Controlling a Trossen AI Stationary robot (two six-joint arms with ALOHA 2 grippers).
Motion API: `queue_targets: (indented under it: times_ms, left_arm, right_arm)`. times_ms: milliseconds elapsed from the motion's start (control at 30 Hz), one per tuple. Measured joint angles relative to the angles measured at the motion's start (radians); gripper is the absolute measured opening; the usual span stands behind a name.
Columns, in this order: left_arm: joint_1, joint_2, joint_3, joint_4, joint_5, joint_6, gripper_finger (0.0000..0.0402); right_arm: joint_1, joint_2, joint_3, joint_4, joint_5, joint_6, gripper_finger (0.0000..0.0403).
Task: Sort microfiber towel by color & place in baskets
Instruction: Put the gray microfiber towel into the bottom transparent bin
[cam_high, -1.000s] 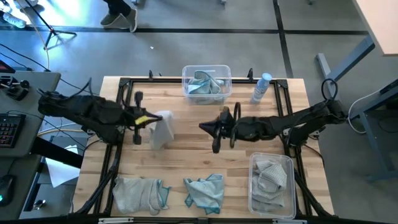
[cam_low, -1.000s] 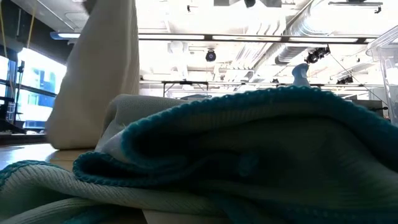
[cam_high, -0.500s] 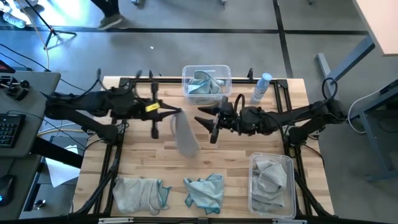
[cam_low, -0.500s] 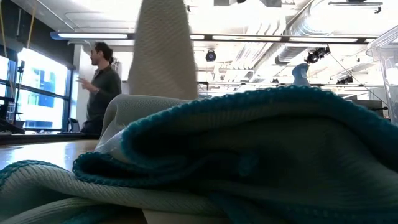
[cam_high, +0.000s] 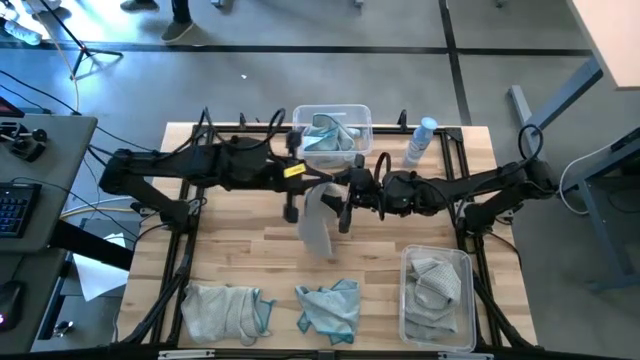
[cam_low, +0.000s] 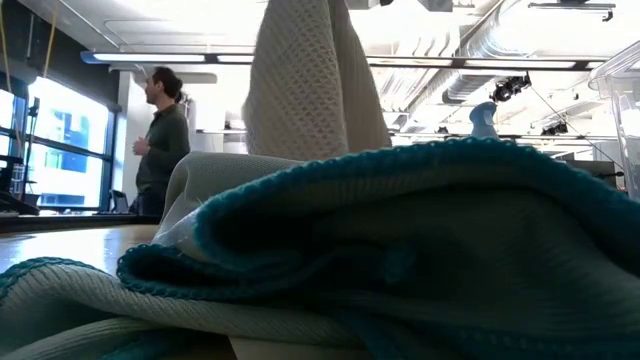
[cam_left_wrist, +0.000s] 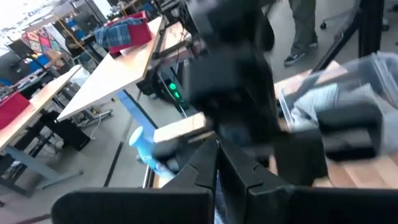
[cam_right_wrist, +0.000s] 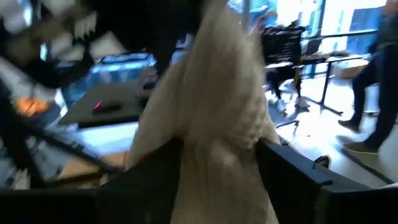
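Nearest the low camera, a rumpled teal-edged towel (cam_low: 400, 250) fills the lower frame, its ribbed weave and darker stitched hem plain to see. Behind it a grey towel (cam_low: 310, 80) with a waffle texture hangs down from the top centre. In the high view that grey towel (cam_high: 316, 220) dangles as a long limp strip at mid-frame, over the pale wooden slats of the table (cam_high: 230, 255).

The left gripper (cam_high: 300, 185) reaches in from the left with its jaws clamped on the cloth's upper end. The right gripper (cam_high: 342, 205) comes from the right, its jaws apart. The right wrist view shows what the overhead does not: the grey cloth (cam_right_wrist: 211, 118) hangs between the two dark fingers (cam_right_wrist: 292, 171), soft and folded to a peak. The left wrist view shows its own fingers (cam_left_wrist: 242, 174) pressed together, with the opposite arm a dark blur ahead.

Along the bottom of the high view lie a grey and teal heap (cam_high: 225, 310) at lower left and a crumpled teal towel (cam_high: 330, 305) at lower centre. At lower right a clear rounded basket (cam_high: 468, 262) holds grey cloths. At top centre a second clear basket (cam_high: 298, 120) holds teal ones, with a white-blue spray bottle (cam_high: 420, 140) to its right.

Far off in the low view, a person (cam_low: 160, 140) stands at the left.
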Motion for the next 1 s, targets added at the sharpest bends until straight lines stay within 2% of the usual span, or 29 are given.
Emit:
queue_targets:
  times_ms: [100,233,300,500,667,833,1000]
  left_arm:
    - [0.0,0.031,0.046,0.004,0.0,-0.01,0.0]
    - [0.0,0.048,0.071,0.017,0.0,-0.028,0.0]
    - [0.0,0.048,0.074,0.017,-0.019,-0.048,0.0]
    - [0.0,0.047,0.076,-0.021,-0.12,-0.08,0.0]
    - [0.0,0.047,0.076,-0.062,-0.146,-0.131,0.0]
    - [0.001,0.053,0.076,-0.061,-0.148,-0.149,0.0]
    - [0.0,0.075,0.076,-0.043,-0.142,-0.15,0.0]
  right_arm:
    - [-0.006,0.0,0.0,-0.056,-0.054,0.008,0.0144]
    - [-0.011,-0.015,0.0,-0.165,-0.11,0.011,0.003]
    - [-0.01,-0.034,0.0,-0.215,-0.12,-0.001,0.0014]
    - [-0.013,-0.147,0.0,-0.368,-0.086,0.041,0.0064]
    - [-0.013,-0.256,0.0,-0.463,-0.033,0.05,0.0094]
    - [-0.013,-0.308,0.0,-0.45,-0.044,0.049,0.0135]
    - [-0.013,-0.267,0.0,-0.364,-0.077,0.041,0.0193]
